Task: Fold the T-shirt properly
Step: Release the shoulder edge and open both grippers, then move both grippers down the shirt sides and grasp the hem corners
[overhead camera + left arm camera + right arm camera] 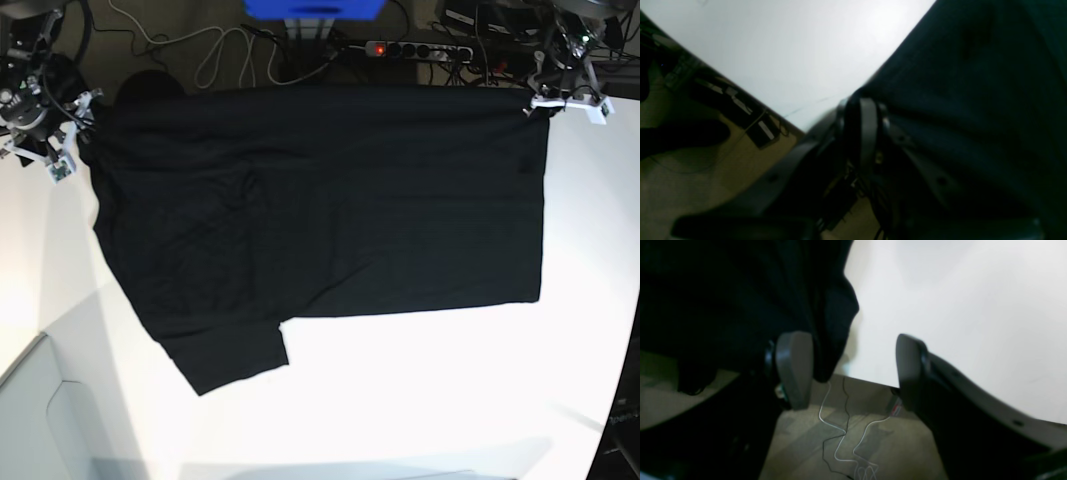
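The black T-shirt (320,200) lies spread flat on the white table (430,400), plain side up, with one sleeve (230,360) sticking out at the front left. No print shows. My left gripper (545,100) is at the shirt's far right corner. In the left wrist view this gripper (863,111) has its fingers pressed together on the shirt's edge (973,100). My right gripper (78,118) is at the far left corner. In the right wrist view it (853,371) is open, and a fold of the shirt (830,323) hangs beside its left finger (795,370).
The table's far edge runs just behind the shirt. Beyond it are a power strip (420,48), a blue box (315,8) and loose cables (215,50). White cables (840,440) lie on the floor under the right gripper. A white raised panel (60,420) sits at the front left.
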Controlling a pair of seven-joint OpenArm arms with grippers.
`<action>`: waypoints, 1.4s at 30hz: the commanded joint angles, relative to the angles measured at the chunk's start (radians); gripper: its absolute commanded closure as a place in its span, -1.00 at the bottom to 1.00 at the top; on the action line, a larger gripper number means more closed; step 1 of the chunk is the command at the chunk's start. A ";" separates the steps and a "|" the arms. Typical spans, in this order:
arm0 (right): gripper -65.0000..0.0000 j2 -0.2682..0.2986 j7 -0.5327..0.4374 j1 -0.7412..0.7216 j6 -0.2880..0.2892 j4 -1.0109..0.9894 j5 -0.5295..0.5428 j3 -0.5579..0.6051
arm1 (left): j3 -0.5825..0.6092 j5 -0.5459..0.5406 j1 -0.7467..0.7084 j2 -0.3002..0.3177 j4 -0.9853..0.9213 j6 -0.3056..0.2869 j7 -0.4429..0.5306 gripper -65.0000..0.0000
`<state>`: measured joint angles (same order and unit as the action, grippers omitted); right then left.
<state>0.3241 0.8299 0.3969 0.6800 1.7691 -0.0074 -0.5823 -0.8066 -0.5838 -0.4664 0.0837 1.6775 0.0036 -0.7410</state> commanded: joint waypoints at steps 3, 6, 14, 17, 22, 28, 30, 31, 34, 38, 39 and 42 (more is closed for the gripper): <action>-0.16 0.019 -0.011 -0.003 0.014 0.019 -0.003 -0.011 | -0.007 -0.008 -0.007 0.012 0.019 -0.003 0.010 0.53; -0.16 0.019 -0.011 -0.005 0.014 0.021 -0.003 -0.011 | -0.009 -0.008 -0.002 0.011 0.019 -0.004 0.011 -0.02; -0.16 -0.010 -0.008 0.000 0.014 0.139 -0.001 -0.072 | -0.009 -0.008 -0.009 0.006 0.140 -0.004 0.011 -0.37; -0.16 -0.019 -0.008 -0.005 0.014 0.154 -0.001 -0.107 | -0.012 -0.008 -0.009 -0.011 0.204 -0.004 0.011 -0.37; -0.16 -0.019 -0.007 -0.051 0.014 0.154 -0.001 -0.107 | -0.044 -0.008 0.001 -0.026 0.301 -0.004 0.011 -0.38; -0.18 -0.021 -0.004 -0.158 0.014 0.143 -0.001 -0.080 | -0.044 0.003 0.087 0.008 0.310 -0.004 0.011 -0.39; -0.18 -0.018 -0.002 -0.197 0.014 0.131 -0.003 -0.032 | -0.036 0.002 0.111 0.032 0.295 -0.004 0.011 -0.39; -0.18 -0.016 -0.002 -0.220 0.014 0.125 -0.003 -0.012 | -0.036 -0.003 0.125 0.043 0.284 -0.004 0.011 -0.39; -0.18 -0.016 -0.002 -0.304 0.013 0.076 -0.003 0.052 | -0.035 0.003 0.200 0.074 0.234 -0.004 0.010 -0.39; -0.18 -0.016 -0.004 -0.453 0.008 -0.056 -0.004 0.132 | 0.005 0.003 0.295 0.156 0.115 -0.004 0.010 -0.39; -0.18 -0.016 -0.005 -0.490 0.008 -0.104 -0.004 0.152 | 0.025 0.003 0.317 0.182 0.082 -0.004 0.014 -0.39; -0.18 -0.018 -0.008 -0.619 0.007 -0.265 -0.004 0.209 | 0.099 0.003 0.384 0.255 -0.027 -0.004 0.022 -0.39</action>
<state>0.2943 0.8417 -0.2031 0.6788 1.4803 -0.0223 -0.3698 -0.6991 -0.5781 -0.0891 0.3233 1.6283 -0.0051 -0.7395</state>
